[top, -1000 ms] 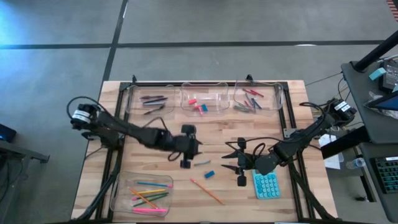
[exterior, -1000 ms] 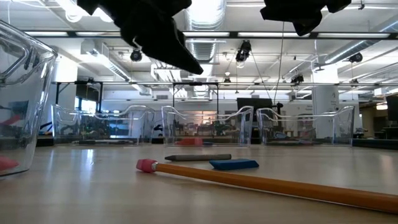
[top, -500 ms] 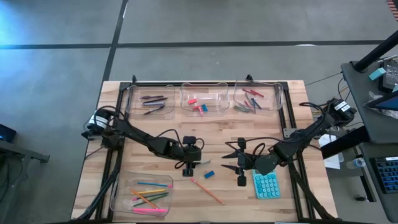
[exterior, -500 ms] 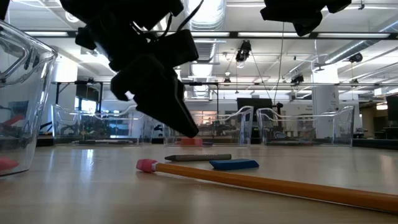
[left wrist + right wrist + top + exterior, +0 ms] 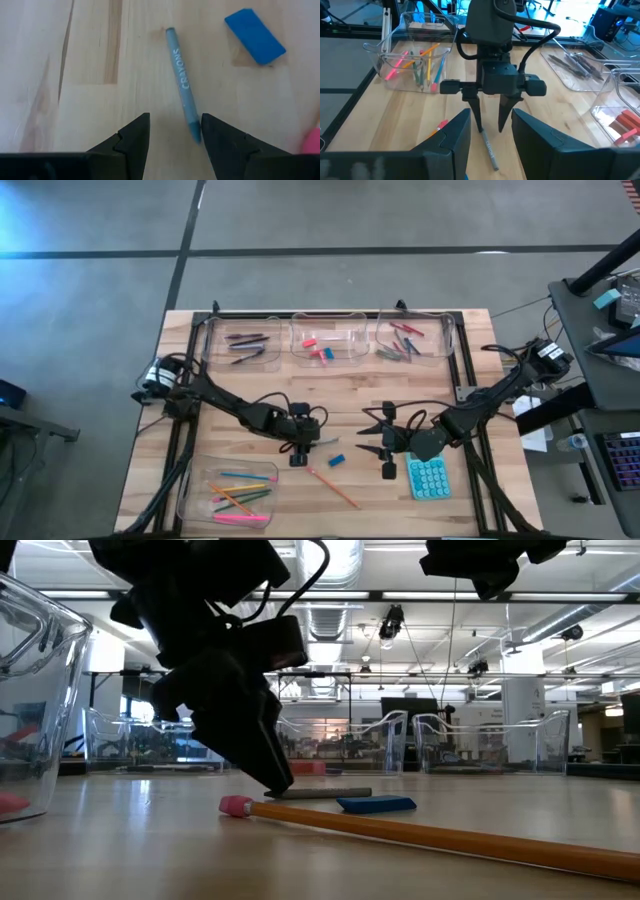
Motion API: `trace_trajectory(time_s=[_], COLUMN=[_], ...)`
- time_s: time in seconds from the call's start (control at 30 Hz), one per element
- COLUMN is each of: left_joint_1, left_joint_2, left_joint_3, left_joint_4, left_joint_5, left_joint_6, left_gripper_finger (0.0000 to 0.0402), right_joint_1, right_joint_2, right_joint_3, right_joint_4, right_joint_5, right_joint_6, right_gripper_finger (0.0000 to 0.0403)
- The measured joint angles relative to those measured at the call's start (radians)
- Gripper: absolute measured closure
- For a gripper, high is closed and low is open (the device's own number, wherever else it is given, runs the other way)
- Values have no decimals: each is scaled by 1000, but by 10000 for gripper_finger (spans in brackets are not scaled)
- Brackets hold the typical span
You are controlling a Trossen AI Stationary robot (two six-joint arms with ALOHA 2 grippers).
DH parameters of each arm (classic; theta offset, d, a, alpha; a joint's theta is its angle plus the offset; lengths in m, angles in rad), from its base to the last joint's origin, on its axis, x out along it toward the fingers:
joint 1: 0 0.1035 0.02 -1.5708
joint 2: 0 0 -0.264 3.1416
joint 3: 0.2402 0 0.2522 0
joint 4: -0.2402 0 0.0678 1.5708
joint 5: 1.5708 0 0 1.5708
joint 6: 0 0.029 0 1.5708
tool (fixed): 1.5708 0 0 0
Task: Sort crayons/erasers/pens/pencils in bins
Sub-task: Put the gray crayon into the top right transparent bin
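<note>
Four clear bins stand on the wooden surface [image 5: 250, 395]. Three are in a row along the far edge. The fourth sits at the near left corner.

Contents:
- Far left bin [image 5: 238, 340]: several dark pens [image 5: 245, 338].
- Far middle bin [image 5: 330, 338]: pink and blue erasers [image 5: 318, 348].
- Far right bin [image 5: 412, 336]: a cluster of crayons [image 5: 403, 340], red and grey-green among them.
- Near left bin [image 5: 230, 490]: a bundle of pencils [image 5: 240, 492] in blue, orange, green and pink.

Three items lie loose near the middle of the surface: one grey-blue crayon [image 5: 181, 82], one blue eraser [image 5: 255, 36] and one orange pencil [image 5: 333, 487] with a pink tip. A teal calculator [image 5: 427, 477] lies toward the near right corner.

The left arm reaches in from the left edge. The left hand [image 5: 172, 137] points down with its tips low over the surface. The fingers are released and spread, straddling one end of the grey-blue crayon. One finger [image 5: 222, 137] is touching or just beside the crayon, which lies flat on the wood. The blue eraser lies just beyond the crayon. The pink end of the orange pencil is close by.

The right arm comes in from the right edge. The right hand [image 5: 490, 135] hangs above the surface just beside the calculator, fingers parted and grasping nothing, facing the left hand.
</note>
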Motion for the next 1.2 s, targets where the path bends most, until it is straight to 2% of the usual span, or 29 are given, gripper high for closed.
trace_trajectory(time_s=[0.33, 0.83, 1.2], left_joint_1=[-3, -3, -4], left_joint_2=[47, 51, 35], left_joint_3=[-4, -4, 9], left_joint_4=[13, 34, 30], left_joint_5=[0, 21, 2], left_joint_6=[-8, 2, 12], left_gripper_finger=[244, 390, 395], right_joint_1=[0, 0, 0], right_joint_2=[0, 0, 0], right_joint_3=[0, 0, 0], right_joint_4=[0, 0, 0], right_joint_5=[0, 0, 0], right_joint_6=[-1, -2, -3], right_gripper_finger=[268, 268, 268])
